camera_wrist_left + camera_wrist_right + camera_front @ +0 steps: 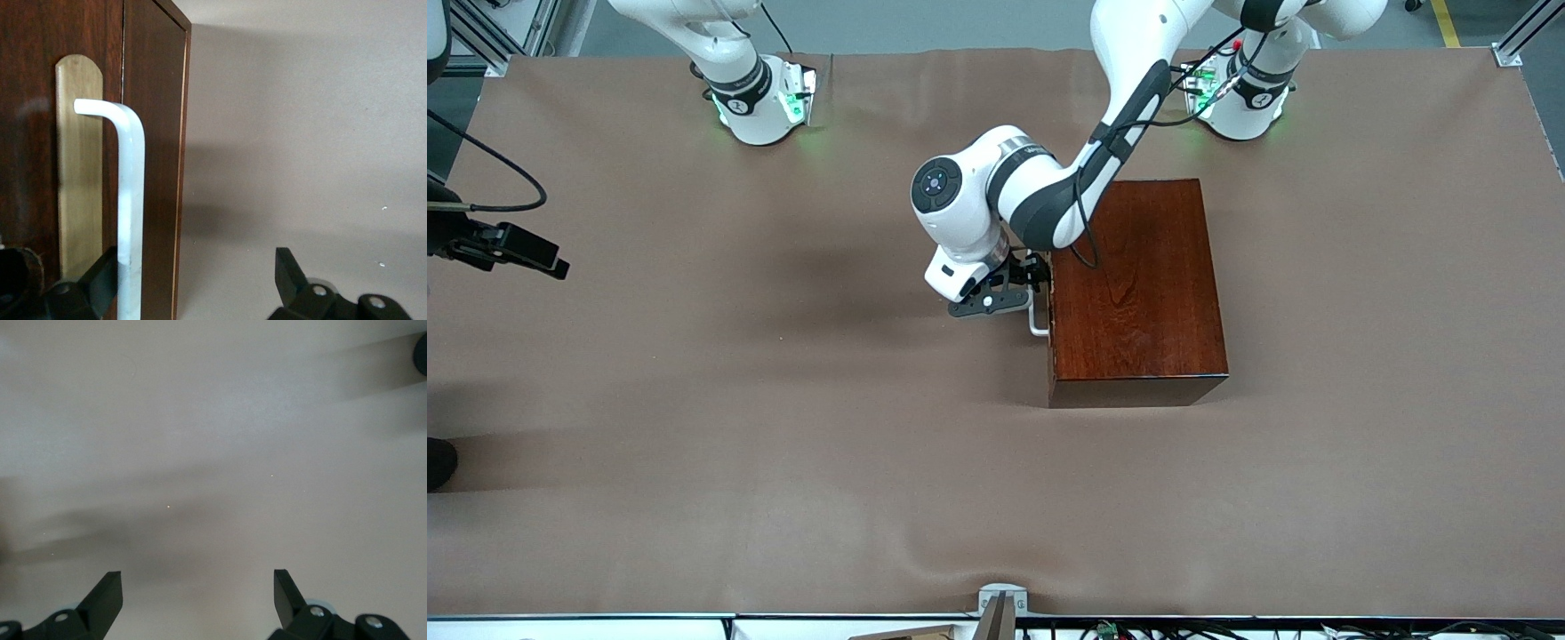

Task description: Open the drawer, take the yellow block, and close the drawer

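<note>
The drawer is shut in the reddish-brown wooden box (1138, 284); its front (33, 173) faces the right arm's end of the table. Its white bar handle (1037, 322) stands out from that front. My left gripper (1040, 272) is open at the handle. In the left wrist view the handle (130, 200) runs between the open fingers of the left gripper (198, 273), close against one finger (100, 280). The yellow block is hidden. My right gripper (547, 260) waits open and empty over bare cloth at the right arm's end; its fingers (107, 593) show nothing between them.
Brown cloth (783, 427) covers the table. The arm bases (760, 102) stand along the edge farthest from the front camera. A pale wooden strip sits on the drawer front under the handle.
</note>
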